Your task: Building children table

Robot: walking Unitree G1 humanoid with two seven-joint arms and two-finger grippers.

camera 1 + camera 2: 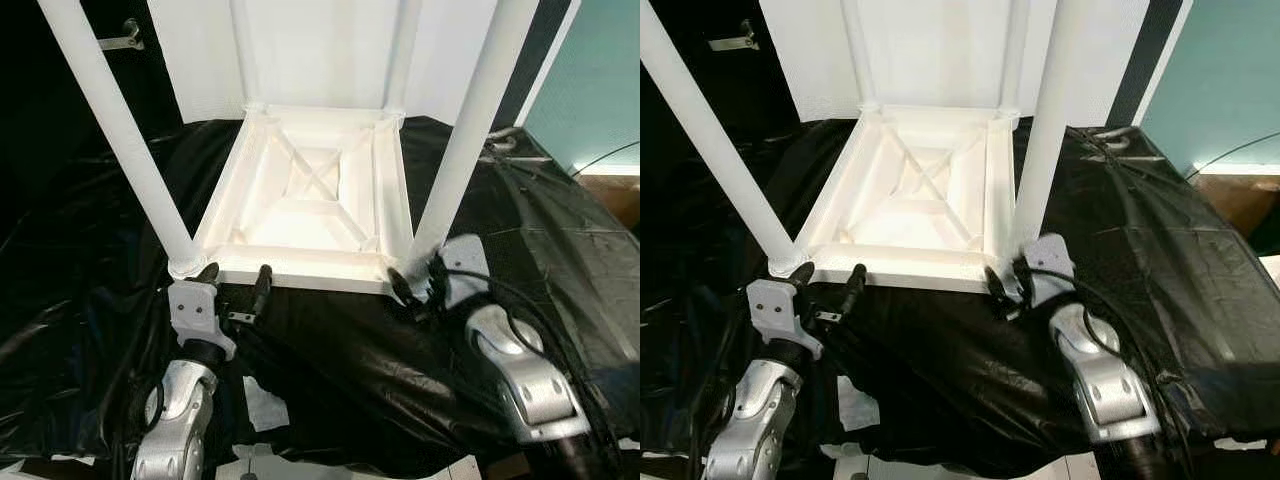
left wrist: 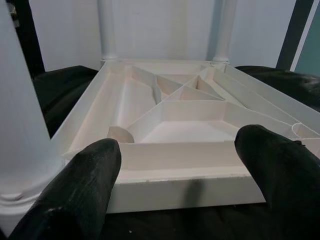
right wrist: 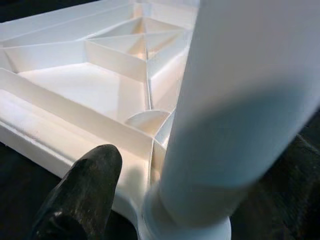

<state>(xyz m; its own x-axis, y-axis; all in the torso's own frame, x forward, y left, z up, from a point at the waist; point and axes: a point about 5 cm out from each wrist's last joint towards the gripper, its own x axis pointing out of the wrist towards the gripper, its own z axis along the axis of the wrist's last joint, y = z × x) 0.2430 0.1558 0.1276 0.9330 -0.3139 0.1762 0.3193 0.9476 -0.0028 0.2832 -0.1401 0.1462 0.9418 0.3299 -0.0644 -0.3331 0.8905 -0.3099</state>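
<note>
A white children's table (image 1: 300, 272) lies upside down on black plastic sheeting, its ribbed underside (image 1: 310, 185) facing up. Its near left leg (image 1: 120, 130) and near right leg (image 1: 470, 130) rise towards me; two far legs (image 1: 243, 50) stand at the back. My left gripper (image 1: 236, 278) is open, just in front of the table's near edge beside the left leg's base, its fingers (image 2: 85, 185) spread wide. My right gripper (image 1: 418, 280) is open at the near right corner. One finger (image 3: 85, 190) lies against the corner socket, and the leg (image 3: 240, 100) hides the other.
Crinkled black sheeting (image 1: 330, 370) covers the whole work surface. A white panel (image 1: 320, 50) stands behind the table and a teal wall (image 1: 600, 80) is at the right. Cables (image 1: 520, 150) lie at the right, a white scrap (image 1: 265, 400) near me.
</note>
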